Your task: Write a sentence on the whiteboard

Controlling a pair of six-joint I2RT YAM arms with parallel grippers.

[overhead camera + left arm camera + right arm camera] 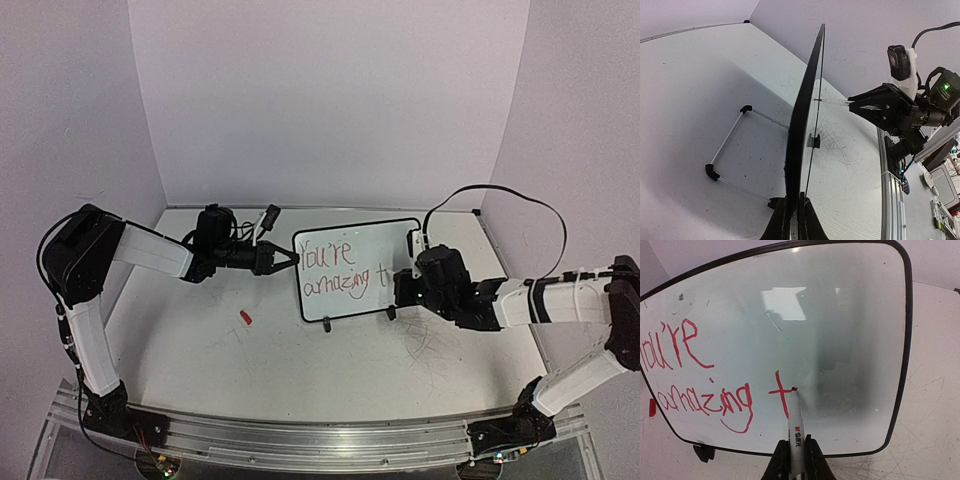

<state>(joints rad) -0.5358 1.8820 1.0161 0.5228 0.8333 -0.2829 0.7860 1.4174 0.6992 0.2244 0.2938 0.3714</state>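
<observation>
The whiteboard stands upright mid-table on two black feet. Red writing on it reads "You're amazing t"; in the right wrist view the words fill the board's left half. My left gripper is shut on the board's left edge; in the left wrist view the gripper pinches the board seen edge-on. My right gripper is shut on a white marker between its fingers. The marker's tip touches the right end of the "t" crossbar.
A small red cap lies on the scuffed tabletop left of the board. The board's wire stand reaches out behind it. White walls close the back and sides. A metal rail runs along the near edge.
</observation>
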